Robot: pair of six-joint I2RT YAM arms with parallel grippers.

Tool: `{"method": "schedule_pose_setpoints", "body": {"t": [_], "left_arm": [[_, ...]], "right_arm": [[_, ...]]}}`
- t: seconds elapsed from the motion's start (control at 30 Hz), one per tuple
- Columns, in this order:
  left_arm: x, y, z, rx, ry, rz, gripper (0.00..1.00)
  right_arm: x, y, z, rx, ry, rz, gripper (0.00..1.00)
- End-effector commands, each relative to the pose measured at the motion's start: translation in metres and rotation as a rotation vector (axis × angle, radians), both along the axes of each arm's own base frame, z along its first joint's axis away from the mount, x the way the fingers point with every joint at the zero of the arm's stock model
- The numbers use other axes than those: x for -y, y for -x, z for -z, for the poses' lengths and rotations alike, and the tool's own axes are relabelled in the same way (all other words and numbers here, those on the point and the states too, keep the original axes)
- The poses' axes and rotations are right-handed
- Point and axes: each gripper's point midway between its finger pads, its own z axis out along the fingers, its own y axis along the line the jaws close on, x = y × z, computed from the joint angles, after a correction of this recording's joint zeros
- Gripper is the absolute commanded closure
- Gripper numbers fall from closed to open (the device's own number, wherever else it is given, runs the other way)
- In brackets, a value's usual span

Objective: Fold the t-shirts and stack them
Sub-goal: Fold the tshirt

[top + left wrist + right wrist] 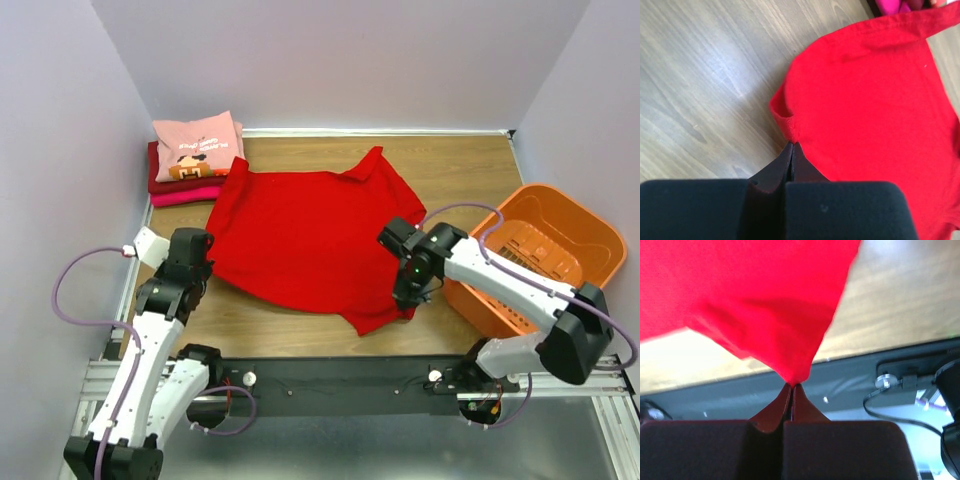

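I am mid-fold on the bright red t-shirt (300, 235), which lies spread across the counter (450, 170). My left jaws are closed on its near-left edge. My right jaws pinch its near-right corner, held off the wood. Next, I judge, both must carry that edge over evenly. The 3 folded tees (197, 150) sit far-left, and the orange basket (490, 318) crowds my right arm.

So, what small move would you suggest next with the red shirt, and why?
Probably raise both grippers slightly and draw them apart to tauten the cloth: the left gripper and right gripper are each shut on an edge of the red shirt, which lies open, not yet folded.
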Motion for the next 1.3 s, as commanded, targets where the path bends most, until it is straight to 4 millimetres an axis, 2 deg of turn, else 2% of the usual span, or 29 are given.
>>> {"method": "schedule_pose_setpoints", "body": {"t": [0.0, 0.13, 0.27, 0.37, 0.4, 0.5, 0.63, 0.9, 1.07, 1.27], "left_arm": [[0.004, -0.016, -0.001, 0.013, -0.037, 0.058, 1.0], [0.007, -0.034, -0.001, 0.02, -0.069, 0.094, 1.0], [0.008, -0.049, -0.001, 0.02, -0.092, 0.117, 1.0], [0.01, -0.062, -0.001, 0.024, -0.116, 0.139, 1.0], [0.009, -0.065, 0.003, 0.01, -0.125, 0.137, 1.0], [0.009, -0.075, 0.001, 0.015, -0.145, 0.141, 1.0], [0.008, -0.089, 0.005, 0.022, -0.158, 0.134, 1.0], [0.004, -0.113, 0.001, 0.061, -0.17, 0.137, 1.0], [-0.005, -0.127, 0.006, 0.056, -0.178, 0.134, 1.0], [-0.003, -0.151, 0.017, 0.045, -0.17, 0.207, 1.0]], "right_arm": [[-0.001, -0.039, -0.006, 0.127, 0.096, 0.006, 0.99], [-0.003, -0.073, -0.012, 0.198, 0.165, -0.008, 0.99], [-0.009, -0.106, -0.018, 0.259, 0.169, -0.015, 0.99], [-0.012, -0.129, -0.015, 0.276, 0.171, -0.024, 0.99], [-0.013, -0.142, -0.021, 0.299, 0.162, -0.011, 0.99], [-0.012, -0.159, -0.018, 0.303, 0.191, -0.027, 1.0], [-0.007, -0.188, -0.025, 0.341, 0.192, -0.023, 0.99], [0.008, -0.229, -0.029, 0.371, 0.226, -0.045, 0.99], [0.014, -0.248, -0.023, 0.367, 0.244, -0.046, 1.0], [0.014, -0.269, -0.02, 0.374, 0.252, -0.053, 0.99]]}}
